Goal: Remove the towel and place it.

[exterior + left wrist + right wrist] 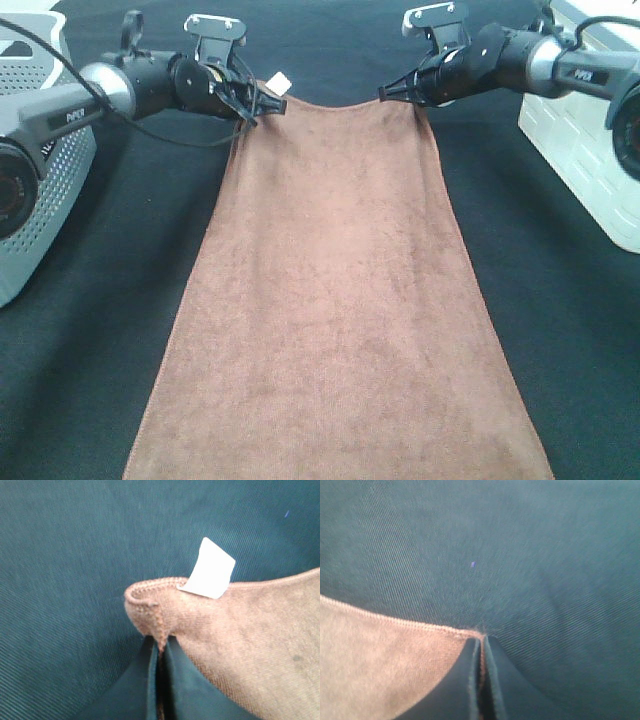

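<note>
I find the towel (pixel 335 300) spread out with its far edge held up over the black table cover (pixel 560 330), running from 12 to 6 o'clock. My left gripper (pixel 268 106) is clamped on its 11 o'clock corner by the white tag (pixel 279 82); my right gripper (pixel 385 94) is clamped on the 1 o'clock corner.

High cam looks down from the front over the whole towel (pixel 335 300) and both arms; left wrist cam sits v. close behind its fingers (pixel 147 680), facing the tagged corner; right wrist cam likewise, opposite corner; all three share the towel's far edge.
</note>
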Robot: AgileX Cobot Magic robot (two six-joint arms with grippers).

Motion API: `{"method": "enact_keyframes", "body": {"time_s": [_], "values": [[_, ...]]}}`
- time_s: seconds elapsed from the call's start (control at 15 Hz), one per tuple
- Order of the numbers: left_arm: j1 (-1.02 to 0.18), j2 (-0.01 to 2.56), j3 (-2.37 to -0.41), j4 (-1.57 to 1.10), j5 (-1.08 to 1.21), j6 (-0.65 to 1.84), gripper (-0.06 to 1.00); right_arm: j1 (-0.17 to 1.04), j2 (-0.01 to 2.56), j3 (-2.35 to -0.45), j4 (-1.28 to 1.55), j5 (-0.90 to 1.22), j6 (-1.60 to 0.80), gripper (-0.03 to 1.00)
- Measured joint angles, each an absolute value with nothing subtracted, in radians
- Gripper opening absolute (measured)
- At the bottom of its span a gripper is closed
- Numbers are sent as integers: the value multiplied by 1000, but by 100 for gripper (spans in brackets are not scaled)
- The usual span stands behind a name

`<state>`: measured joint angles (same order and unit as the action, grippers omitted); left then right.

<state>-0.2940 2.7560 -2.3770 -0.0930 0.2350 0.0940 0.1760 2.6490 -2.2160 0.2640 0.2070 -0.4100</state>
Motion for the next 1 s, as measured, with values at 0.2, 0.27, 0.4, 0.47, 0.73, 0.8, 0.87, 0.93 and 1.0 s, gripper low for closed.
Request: {"method": "enact_keyframes", "body": {"time_s": [0.2,0.27,0.4,0.47,0.73,0.8,0.87,0.93,1.0], "values": [[-294,2789,-2377,-93,172,94,1,176,2684,-2260,283,211,-410,0],[-294,2799,-2377,-93,145,94,1,176,2692,-2262,284,213,-410,0],[-294,2819,-2377,-93,121,94,1,170,2713,-2267,285,212,-410,0],[-294,2829,-2377,-93,112,91,1,165,2719,-2267,285,212,-410,0],[-294,2838,-2377,-99,90,83,5,154,2720,-2267,285,211,-410,0],[-294,2838,-2377,-101,86,83,8,154,2721,-2267,285,210,-410,0],[-294,2838,-2377,-103,83,83,11,154,2721,-2267,285,203,-410,0],[-294,2838,-2377,-112,76,83,17,154,2721,-2267,286,190,-410,0],[-294,2838,-2377,-112,76,83,17,154,2721,-2267,286,190,-410,0]]}}
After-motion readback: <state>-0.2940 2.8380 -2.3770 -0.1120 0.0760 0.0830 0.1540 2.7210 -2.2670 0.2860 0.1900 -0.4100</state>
